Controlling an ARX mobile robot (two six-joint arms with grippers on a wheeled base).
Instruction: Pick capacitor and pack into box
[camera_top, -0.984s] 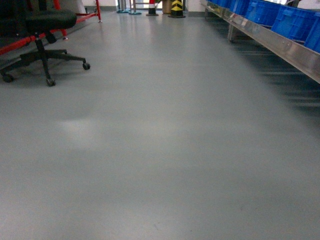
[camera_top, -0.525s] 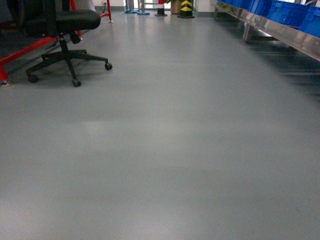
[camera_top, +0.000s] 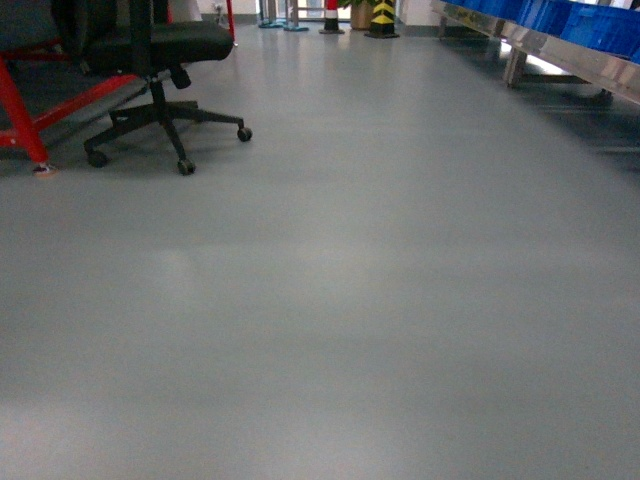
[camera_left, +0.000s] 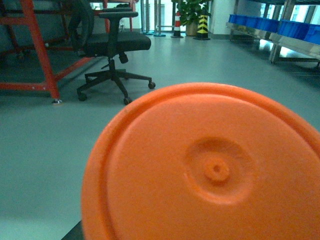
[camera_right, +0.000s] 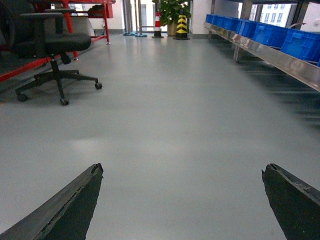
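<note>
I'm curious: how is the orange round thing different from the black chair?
The bright orange round plastic capacitor fills the left wrist view close up; the black wheeled office chair stands farther off on the floor. The capacitor shows one round face; the chair has spreading legs.

An office chair stands far left, bins on a shelf far right.

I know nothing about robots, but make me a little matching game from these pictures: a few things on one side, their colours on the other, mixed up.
Things:
1. office chair
2. capacitor
3. storage bins
4. warning post

Colours:
A. blue
B. yellow and black stripes
C. black
D. bright orange

Pairs: 1-C, 2-D, 3-A, 4-B
</note>
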